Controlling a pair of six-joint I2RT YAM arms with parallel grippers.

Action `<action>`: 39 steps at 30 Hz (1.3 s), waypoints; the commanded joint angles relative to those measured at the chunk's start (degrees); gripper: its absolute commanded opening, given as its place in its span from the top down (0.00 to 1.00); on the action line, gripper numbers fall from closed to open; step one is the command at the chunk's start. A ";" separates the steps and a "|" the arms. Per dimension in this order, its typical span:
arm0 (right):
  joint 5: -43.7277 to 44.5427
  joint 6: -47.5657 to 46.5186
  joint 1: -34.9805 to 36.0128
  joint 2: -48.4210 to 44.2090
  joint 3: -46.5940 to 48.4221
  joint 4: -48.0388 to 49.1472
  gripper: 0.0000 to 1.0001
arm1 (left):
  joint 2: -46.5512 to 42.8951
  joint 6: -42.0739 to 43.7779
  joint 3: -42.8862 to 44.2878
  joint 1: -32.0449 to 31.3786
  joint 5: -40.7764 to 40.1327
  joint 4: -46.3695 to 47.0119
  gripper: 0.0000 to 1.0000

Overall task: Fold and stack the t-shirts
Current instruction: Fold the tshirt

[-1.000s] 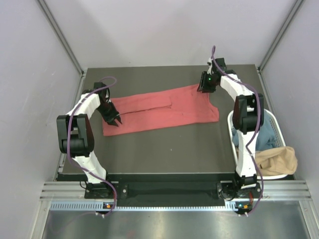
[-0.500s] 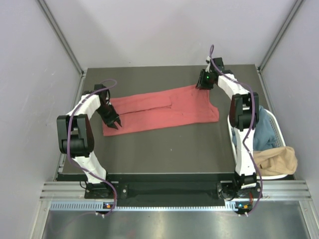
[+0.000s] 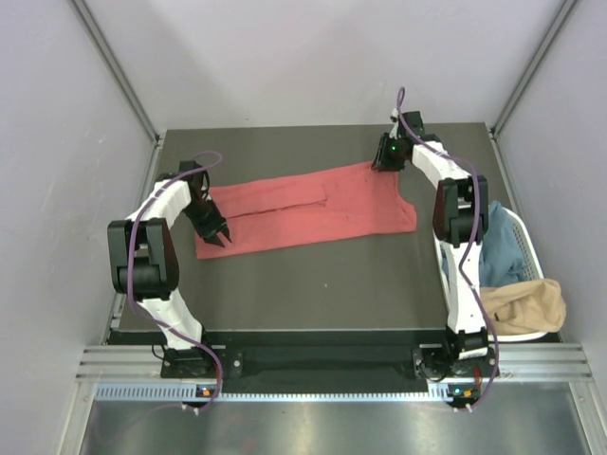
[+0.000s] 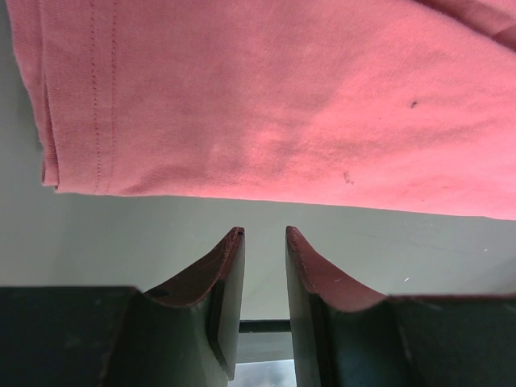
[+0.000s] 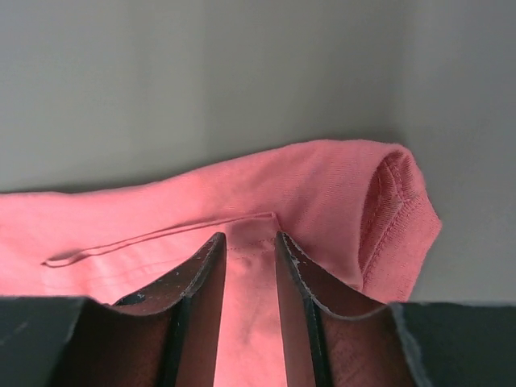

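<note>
A coral-red t-shirt point(image 3: 303, 210) lies flat across the middle of the table, folded into a long band. My left gripper point(image 3: 220, 235) hovers at its near left corner. In the left wrist view the jaws of the left gripper point(image 4: 264, 232) stand slightly apart over bare table, just short of the t-shirt's point(image 4: 266, 97) edge, with nothing between them. My right gripper point(image 3: 382, 163) is at the shirt's far right edge. In the right wrist view its open fingers point(image 5: 246, 236) sit down on the t-shirt point(image 5: 322, 181), straddling a strip of cloth beside a folded hem.
A white slotted basket point(image 3: 527, 237) stands on the table's near right corner, with a blue t-shirt point(image 3: 503, 256) inside and a tan one point(image 3: 526, 305) draped over its near rim. Grey walls close in on the left, back and right.
My right gripper has come down slightly at the shirt's far edge and its jaws have narrowed a little. The left arm and the shirt have not moved.
</note>
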 commanded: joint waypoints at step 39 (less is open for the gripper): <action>-0.08 -0.91 -0.36 3.10 5.96 -0.56 0.88 | -1.67 0.04 -1.40 0.29 1.50 -0.25 0.67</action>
